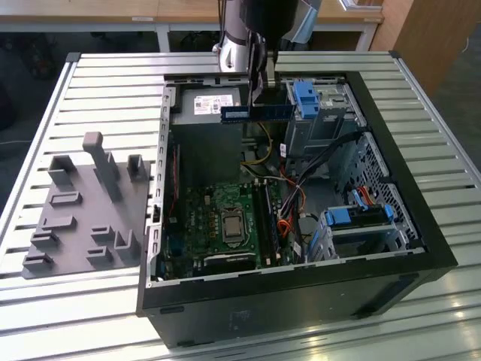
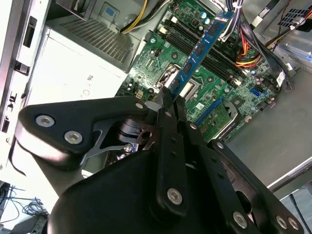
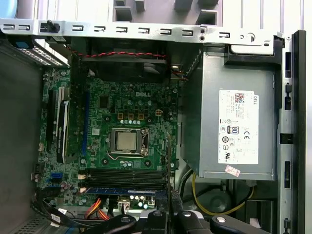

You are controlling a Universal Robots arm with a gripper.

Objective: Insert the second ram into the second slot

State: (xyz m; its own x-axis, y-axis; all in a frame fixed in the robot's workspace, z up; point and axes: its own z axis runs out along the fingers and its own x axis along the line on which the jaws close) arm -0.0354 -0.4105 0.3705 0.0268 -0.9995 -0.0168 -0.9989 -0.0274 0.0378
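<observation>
Nearest on the ribbed aluminium worktop (image 1: pixel 75 316) stands the open black computer case (image 1: pixel 301 301), with a grey plastic fixture plate (image 1: pixel 83 210) on its left. At the near end inside lies the green motherboard (image 1: pixel 218 218), with the long black memory slots (image 1: pixel 268 218) running near-to-far along its right side. In the first wrist view a blue strip (image 3: pixel 122 191) lies along one slot beside the empty black ones. I take it for a stick already seated, though I cannot be sure. A bundle of orange and red cables (image 1: pixel 289 203) sits just right of the slots.

Farther back, high beside the grey metal power supply (image 1: pixel 210 105) and near the far ends of the slots, my end effector (image 1: pixel 261 94) is clamped from above on the second ram, a long flat blue circuit-board stick (image 1: pixel 257 113).

My worries from here:
- **Grip:** I hold only a thin edge, so the stick could pivot or slip in my grip.
- **Orientation:** it lies left-to-right, crosswise to the slots, and brought down like that it would bridge them.
- **Wrong slot:** it could land on the occupied slot.
- **Cables:** it could snag the bundle.
- **Tilt:** pressing it in tilted would jam it or strain the board.
</observation>
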